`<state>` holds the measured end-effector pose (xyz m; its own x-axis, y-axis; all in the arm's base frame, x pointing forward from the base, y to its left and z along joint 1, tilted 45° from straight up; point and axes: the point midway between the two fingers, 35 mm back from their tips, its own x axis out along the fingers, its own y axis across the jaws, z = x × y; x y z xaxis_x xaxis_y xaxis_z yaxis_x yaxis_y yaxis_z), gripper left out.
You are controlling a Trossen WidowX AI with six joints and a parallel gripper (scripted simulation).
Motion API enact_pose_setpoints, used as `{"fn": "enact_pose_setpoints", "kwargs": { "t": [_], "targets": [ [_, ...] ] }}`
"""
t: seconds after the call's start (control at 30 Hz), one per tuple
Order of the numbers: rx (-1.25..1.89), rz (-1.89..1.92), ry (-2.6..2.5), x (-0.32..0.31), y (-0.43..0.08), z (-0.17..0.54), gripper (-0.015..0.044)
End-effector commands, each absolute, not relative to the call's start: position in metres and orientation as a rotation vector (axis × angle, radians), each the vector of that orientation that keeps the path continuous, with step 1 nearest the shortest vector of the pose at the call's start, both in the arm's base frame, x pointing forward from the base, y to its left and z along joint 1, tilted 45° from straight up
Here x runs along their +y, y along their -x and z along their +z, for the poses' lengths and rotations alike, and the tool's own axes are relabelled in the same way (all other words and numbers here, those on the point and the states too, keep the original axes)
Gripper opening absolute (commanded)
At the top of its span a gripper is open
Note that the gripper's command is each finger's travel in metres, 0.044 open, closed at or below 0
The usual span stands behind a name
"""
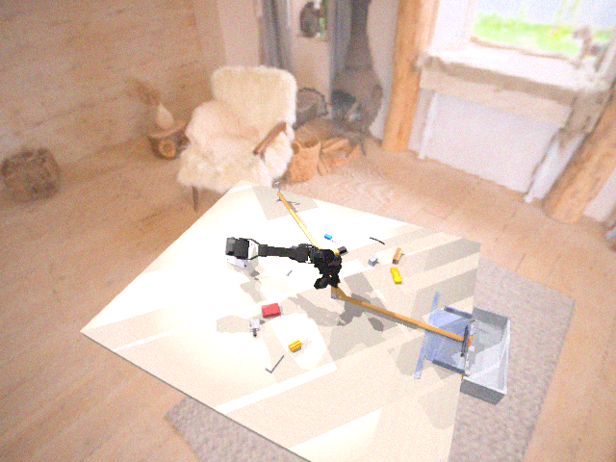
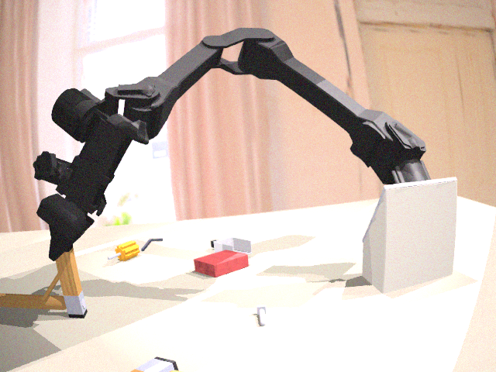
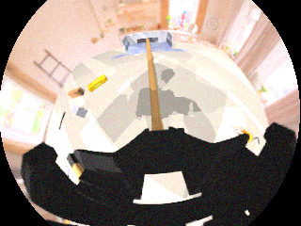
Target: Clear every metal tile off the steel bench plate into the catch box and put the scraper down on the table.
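- Gripper [image 1: 327,284] [image 2: 60,254] [image 3: 158,130], one: closed on the upright wooden grip of the scraper, apparently so as to steer a long shaft from its near end.
- Long scraper [image 1: 393,316] [image 2: 70,272] [image 3: 152,85], one: held grip-up, shaft reaching away from the arm over the table to the plate, presumably to spare the arm that reach.
- Scraper head [image 1: 466,343] [image 3: 148,40], one: at the far end of the plate, beside the box; probably set there to finish a push. Contact, cannot tell.
- Steel bench plate [image 1: 442,318] [image 3: 136,48], one: bluish, with splayed side strips, likely to guide tiles boxward.
- Catch box [image 1: 483,390] [image 3: 136,36], one: just beyond the plate, placed to receive what falls.
- Metal tiles: not countable at this size; worth checking before laying the scraper down.
- Second long tool [image 1: 298,218] [image 2: 156,366] [image 3: 77,170], one: lying aside, out of use.
- Blocks, four: red [image 1: 270,310] [image 2: 221,264], yellow [image 1: 395,275] [image 3: 98,83], brown [image 1: 397,255] [image 3: 76,92], grey [image 1: 372,260] [image 3: 81,112]; well apart from the plate, seemingly irrelevant.
- Orange fluted piece [image 1: 295,346] [image 2: 128,250] [image 3: 246,135], one; bent rod [image 1: 274,364] [image 2: 149,242] [image 3: 257,139], one; both clear of the shaft.
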<state>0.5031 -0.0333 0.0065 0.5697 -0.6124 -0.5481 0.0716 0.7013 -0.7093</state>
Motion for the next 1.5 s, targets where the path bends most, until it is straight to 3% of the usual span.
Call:
{"fn": "enact_pose_setpoints", "kwargs": {
  "t": [0.0, 1.47],
  "targets": [
    [0.875, -0.44, 0.692, -0.029, -0.497, 0.01, 0.0],
    [0.875, -0.436, 0.692, -0.018, -0.433, 0.012, 0.0]
  ]
}}
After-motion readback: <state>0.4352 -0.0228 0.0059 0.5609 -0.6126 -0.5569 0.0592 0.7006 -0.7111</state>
